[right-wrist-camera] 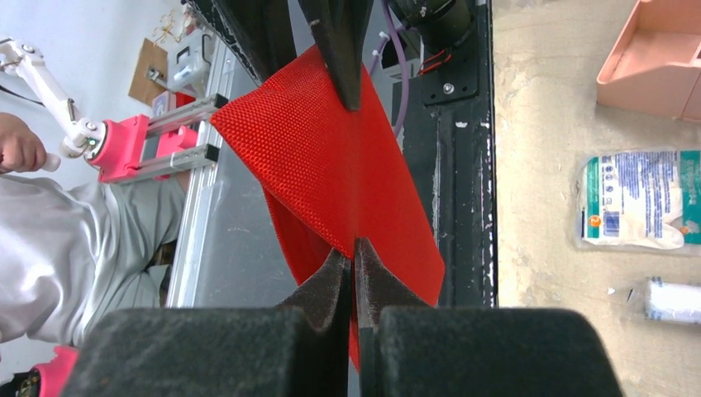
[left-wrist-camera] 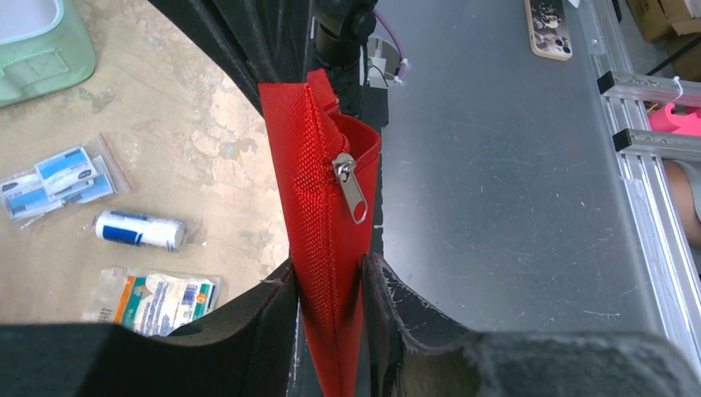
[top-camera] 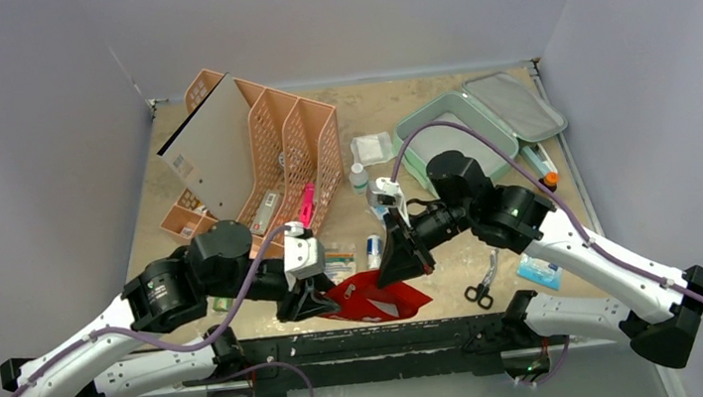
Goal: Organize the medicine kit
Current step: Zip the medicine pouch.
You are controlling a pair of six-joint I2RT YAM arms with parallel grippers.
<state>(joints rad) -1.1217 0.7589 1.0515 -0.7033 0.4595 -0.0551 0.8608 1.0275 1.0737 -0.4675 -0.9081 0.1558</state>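
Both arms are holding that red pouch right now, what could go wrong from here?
1. The right gripper pinches only a thin fold of the red pouch; it may slip free.
2. The pouch hangs at the near edge of the table, so a drop could land it off the table.
3. The zipper pull dangles close to the left gripper and might snag.

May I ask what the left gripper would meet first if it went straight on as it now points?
Clamped on the red pouch, the left gripper would probably meet the right gripper pinching the far edge.
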